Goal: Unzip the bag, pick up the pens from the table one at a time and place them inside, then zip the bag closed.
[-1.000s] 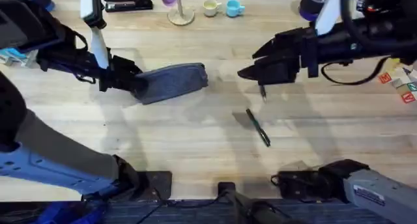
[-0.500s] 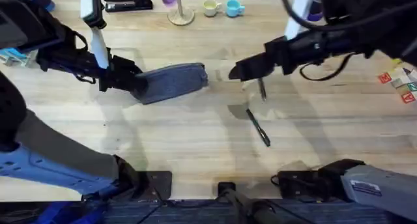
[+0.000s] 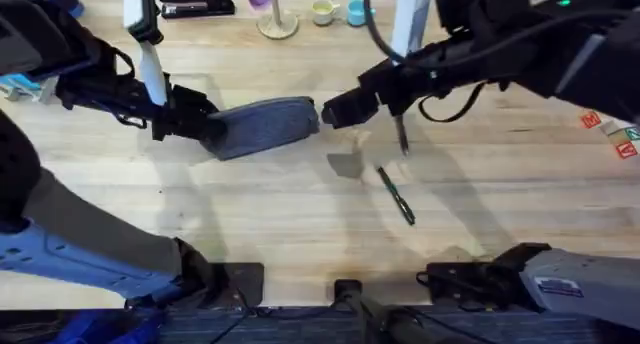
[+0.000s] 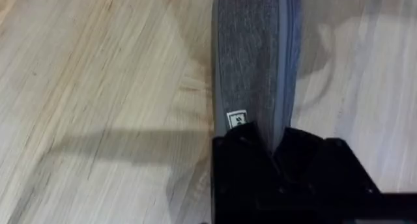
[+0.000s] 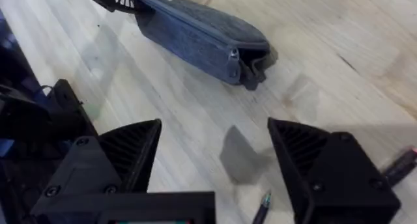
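Right gripper (image 3: 338, 112) now further left than half second ago, just beside bag's (image 3: 262, 126) right end, above table (image 3: 300, 214). Its jaws spread wide, nothing between them; zipper pull faces them in right wrist view.

Left gripper (image 3: 205, 127) unmoved, clamped tight on bag's left end.

Bag, zip closed, in same spot at table's middle-left.

Two pens unmoved: one (image 3: 402, 137) under right arm, other (image 3: 396, 195) nearer front edge.
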Controlling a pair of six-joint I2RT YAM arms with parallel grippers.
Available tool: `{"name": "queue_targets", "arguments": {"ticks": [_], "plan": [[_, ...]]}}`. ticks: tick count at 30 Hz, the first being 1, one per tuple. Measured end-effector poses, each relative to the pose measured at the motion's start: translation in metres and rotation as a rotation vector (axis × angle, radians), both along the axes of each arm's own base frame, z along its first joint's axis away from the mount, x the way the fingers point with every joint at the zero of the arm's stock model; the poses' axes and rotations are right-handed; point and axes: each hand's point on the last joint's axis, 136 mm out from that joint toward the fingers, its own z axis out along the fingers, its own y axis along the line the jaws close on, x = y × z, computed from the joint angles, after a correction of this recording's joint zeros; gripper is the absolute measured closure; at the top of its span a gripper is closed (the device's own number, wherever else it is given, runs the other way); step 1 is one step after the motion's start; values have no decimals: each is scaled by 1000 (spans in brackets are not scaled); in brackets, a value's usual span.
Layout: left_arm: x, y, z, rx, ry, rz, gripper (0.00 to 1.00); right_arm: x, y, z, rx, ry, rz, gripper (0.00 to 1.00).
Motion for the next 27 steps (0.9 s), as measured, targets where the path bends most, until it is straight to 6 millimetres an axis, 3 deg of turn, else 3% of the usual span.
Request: {"name": "queue_targets", "arguments": {"ticks": [9,20,27], "plan": [[0,0,0,0,-1,0,956,-1,16,-19,-17,24,39,5],[0,0,0,1,-1,0,956,11,33,-8,41,-28,25,5],[0,0,0,1,-2,0,956,15,35,-34,17,53,-1,5]]}}
